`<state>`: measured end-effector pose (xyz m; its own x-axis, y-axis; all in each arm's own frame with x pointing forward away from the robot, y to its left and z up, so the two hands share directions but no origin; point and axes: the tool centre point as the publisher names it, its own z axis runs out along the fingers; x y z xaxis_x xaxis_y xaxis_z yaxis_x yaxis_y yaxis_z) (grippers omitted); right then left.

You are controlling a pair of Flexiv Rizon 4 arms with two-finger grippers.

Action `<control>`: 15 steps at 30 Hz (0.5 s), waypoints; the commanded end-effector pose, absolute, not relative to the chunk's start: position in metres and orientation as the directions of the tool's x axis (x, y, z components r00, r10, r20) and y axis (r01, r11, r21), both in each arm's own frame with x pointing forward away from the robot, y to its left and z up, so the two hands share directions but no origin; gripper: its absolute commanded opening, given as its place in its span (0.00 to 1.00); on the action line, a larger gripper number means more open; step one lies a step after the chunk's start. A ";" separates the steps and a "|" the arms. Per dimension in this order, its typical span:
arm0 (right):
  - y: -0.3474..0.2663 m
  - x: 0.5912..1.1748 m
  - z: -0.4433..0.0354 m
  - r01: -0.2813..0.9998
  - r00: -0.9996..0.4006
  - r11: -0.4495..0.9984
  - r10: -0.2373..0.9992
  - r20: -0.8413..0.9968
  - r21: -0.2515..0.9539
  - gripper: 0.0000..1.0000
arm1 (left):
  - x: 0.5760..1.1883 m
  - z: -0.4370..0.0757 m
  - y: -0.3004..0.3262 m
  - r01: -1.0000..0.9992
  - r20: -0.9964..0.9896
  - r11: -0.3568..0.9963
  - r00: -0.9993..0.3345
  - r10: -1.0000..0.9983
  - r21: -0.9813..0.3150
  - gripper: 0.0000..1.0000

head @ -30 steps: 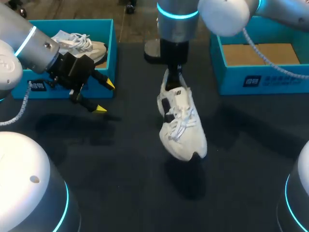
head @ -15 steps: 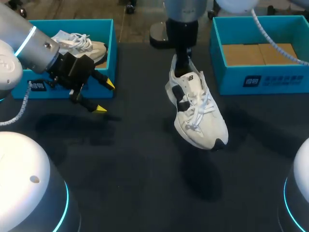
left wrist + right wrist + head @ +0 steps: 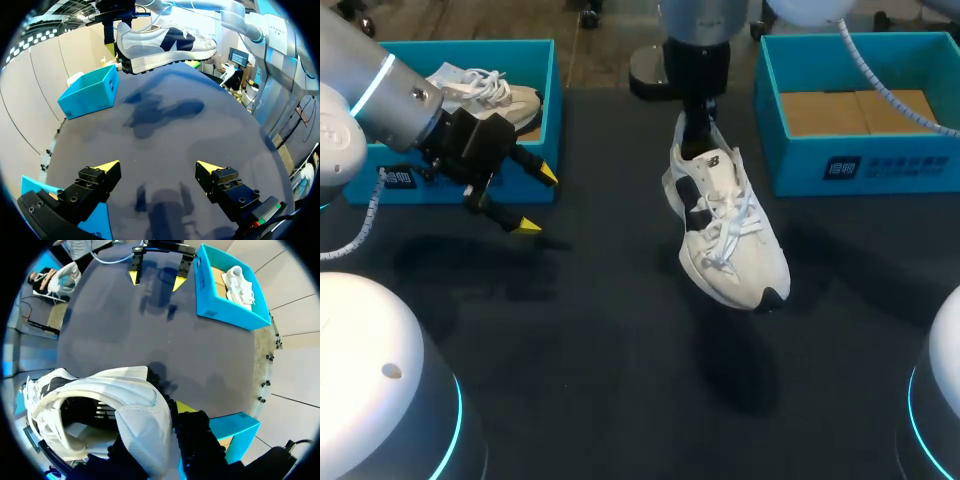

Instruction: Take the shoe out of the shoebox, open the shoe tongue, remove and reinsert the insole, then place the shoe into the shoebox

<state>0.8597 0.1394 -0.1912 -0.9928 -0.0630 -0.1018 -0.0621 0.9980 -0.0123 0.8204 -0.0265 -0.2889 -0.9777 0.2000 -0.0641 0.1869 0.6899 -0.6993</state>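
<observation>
A white shoe (image 3: 725,235) with black side patches hangs above the dark table, toe pointing toward the front right. My right gripper (image 3: 695,125) is shut on its heel from above. In the right wrist view the shoe's heel collar (image 3: 145,415) sits pinched in the right gripper (image 3: 167,415), with one yellow fingertip (image 3: 184,407) showing outside the heel. The right shoebox (image 3: 850,165) stands just right of the shoe, with brown cardboard inside. My left gripper (image 3: 537,202) is open and holds nothing, in front of the left box. From the left gripper (image 3: 159,167), the shoe (image 3: 165,40) is seen raised far ahead.
The left blue shoebox (image 3: 535,190) at the back left holds a second white shoe (image 3: 490,90). In the right wrist view this box (image 3: 207,295) lies to the right of the left gripper (image 3: 157,279). Bare dark tabletop (image 3: 620,340) spreads across the middle and front.
My right arm lifted the shoe higher, with only a small sideways shift, then held still. The left arm has not moved.
</observation>
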 end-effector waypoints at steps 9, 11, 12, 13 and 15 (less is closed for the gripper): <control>0.113 0.879 -0.188 -0.015 -0.996 1.000 -0.017 -0.093 -0.026 0.00 | 0.820 -0.289 -0.026 0.187 -0.065 0.692 -0.978 0.200 -0.698 1.00; 0.102 0.887 -0.185 -0.012 -0.995 0.999 -0.016 -0.096 -0.035 0.00 | 0.820 -0.289 -0.026 0.187 -0.065 0.692 -0.978 0.200 -0.698 1.00; 0.099 0.889 -0.184 -0.013 -0.995 0.999 -0.016 -0.098 -0.036 0.00 | 0.820 -0.289 -0.026 0.187 -0.065 0.692 -0.978 0.200 -0.698 1.00; 0.092 0.892 -0.183 -0.015 -0.995 0.999 -0.019 -0.102 -0.039 0.00 | 0.820 -0.289 -0.026 0.187 -0.065 0.692 -0.978 0.200 -0.698 1.00; 0.079 0.900 -0.182 -0.025 -0.994 0.999 -0.029 -0.109 -0.037 0.00 | 0.820 -0.289 -0.026 0.187 -0.065 0.692 -0.978 0.200 -0.698 1.00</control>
